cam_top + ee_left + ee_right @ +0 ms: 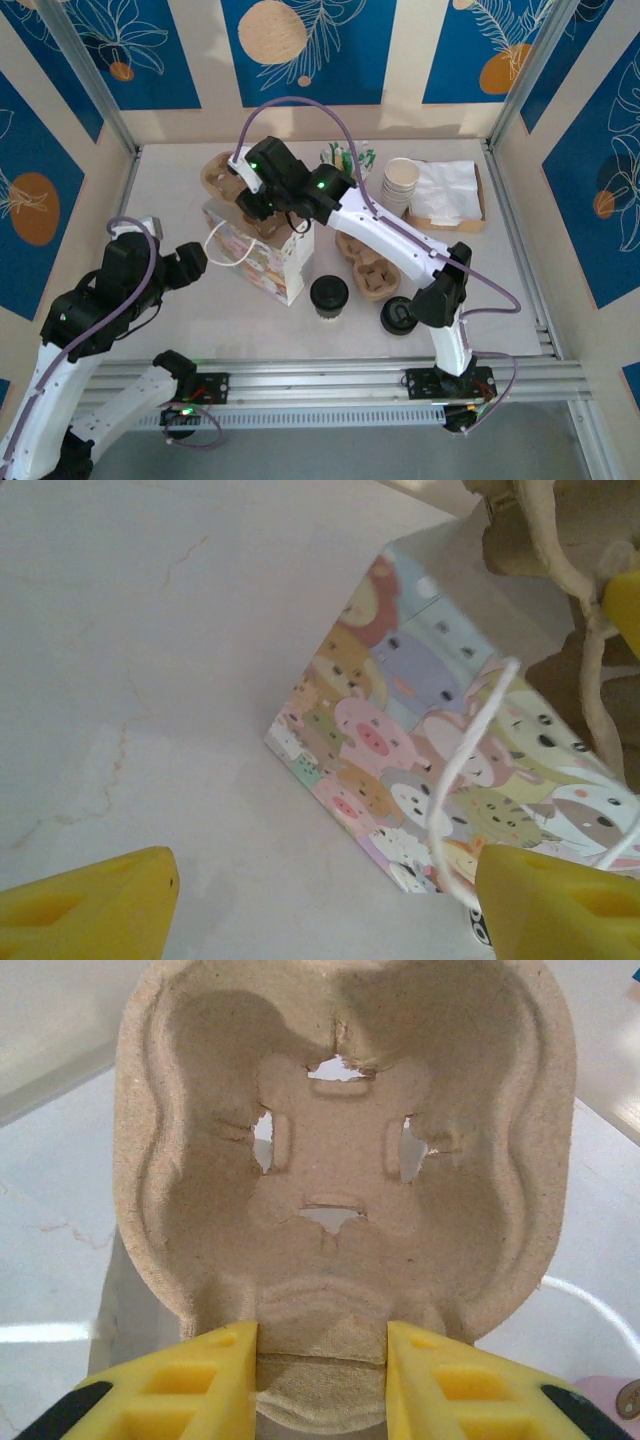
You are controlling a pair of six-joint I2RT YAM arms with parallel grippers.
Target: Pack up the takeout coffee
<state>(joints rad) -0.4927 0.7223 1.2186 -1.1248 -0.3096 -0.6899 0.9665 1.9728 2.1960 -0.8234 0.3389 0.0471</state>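
Cup tray (340, 1160) might snag the bag (400, 740) here
My right hand (320, 1360) pinches the tray's middle; left hand (320, 910) gapes wide and empty, so nothing steadies the bag.

Head count, live:
One takeout coffee (329, 295), one gift bag (262, 258), two cup trays (365, 265), one cup stack (400, 185), one lid stack (398, 316).

Left gripper (325, 910) spread wide (arm bent low), right gripper (320, 1360) clamped, arm outstretched
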